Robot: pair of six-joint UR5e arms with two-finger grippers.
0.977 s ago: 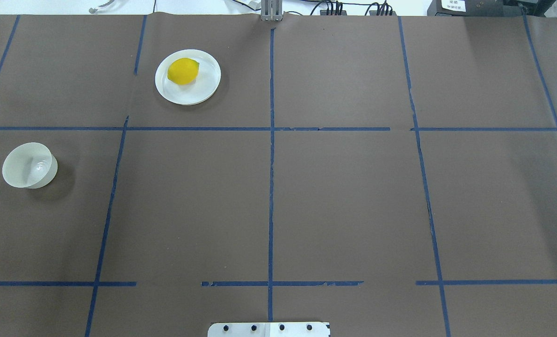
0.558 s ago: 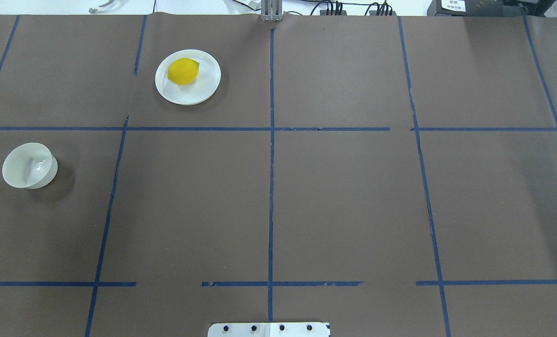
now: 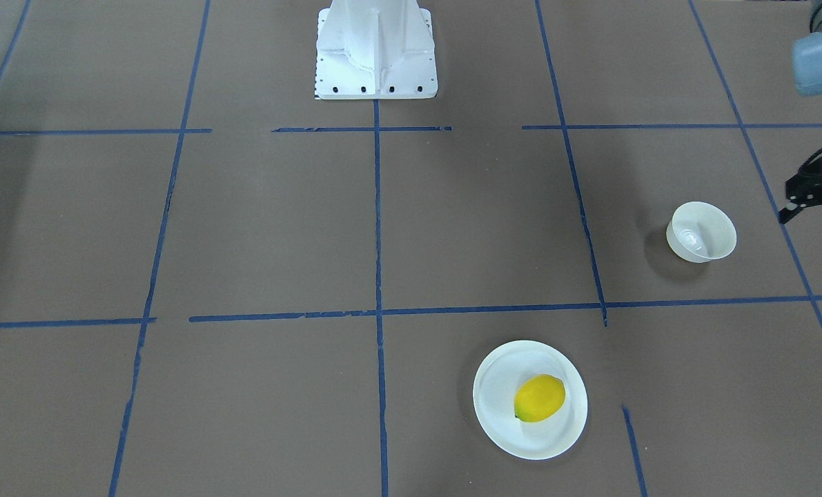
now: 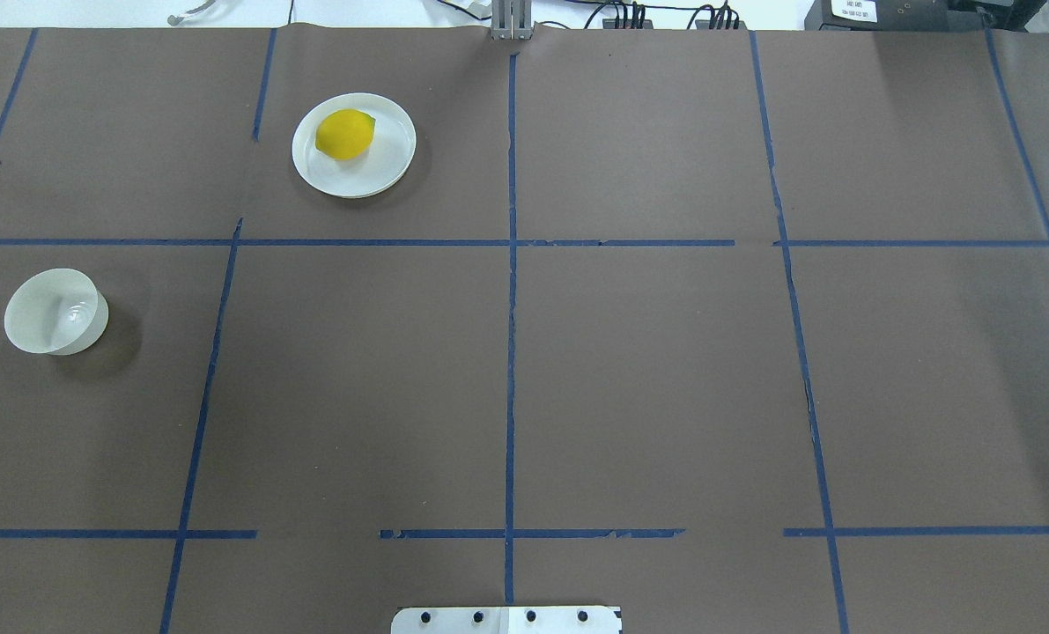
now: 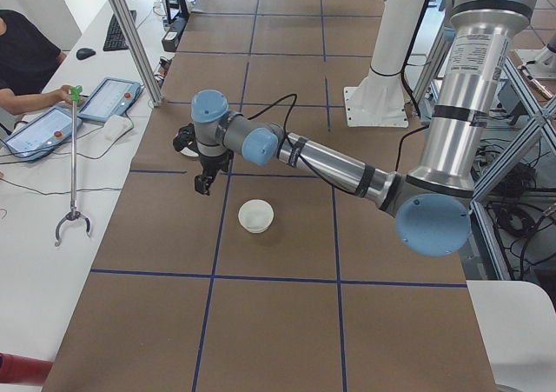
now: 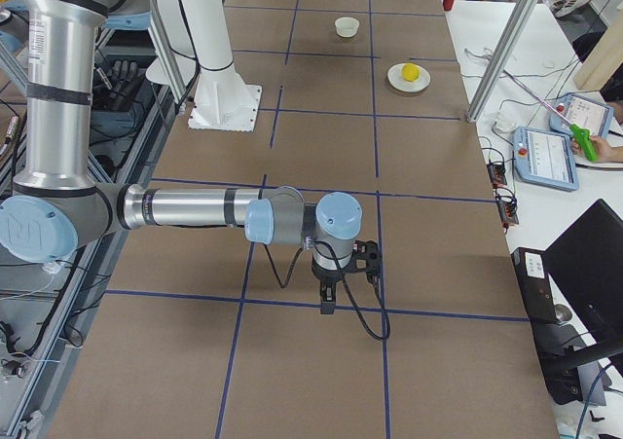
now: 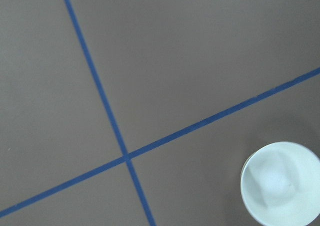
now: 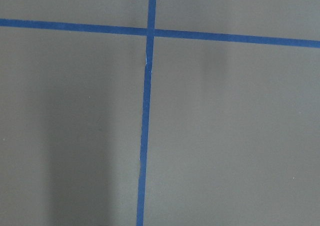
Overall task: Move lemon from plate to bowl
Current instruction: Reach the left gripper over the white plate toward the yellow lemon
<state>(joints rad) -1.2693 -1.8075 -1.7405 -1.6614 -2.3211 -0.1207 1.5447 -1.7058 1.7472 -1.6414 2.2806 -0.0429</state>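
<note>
Approach stage: the lemon lay on the plate at the table's eleven o'clock, the bowl empty at nine. My left gripper hung near the bowl, fingers spread wide open. Next I needed to reach the plate and straddle the lemon.

A yellow lemon is laid sideways on the flat white plate; the deep white bowl is set upright, well apart.

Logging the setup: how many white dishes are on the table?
2: the plate, holding the lemon, on the far side, left of centre; the empty bowl nearer and further left. None appears hidden.
</note>
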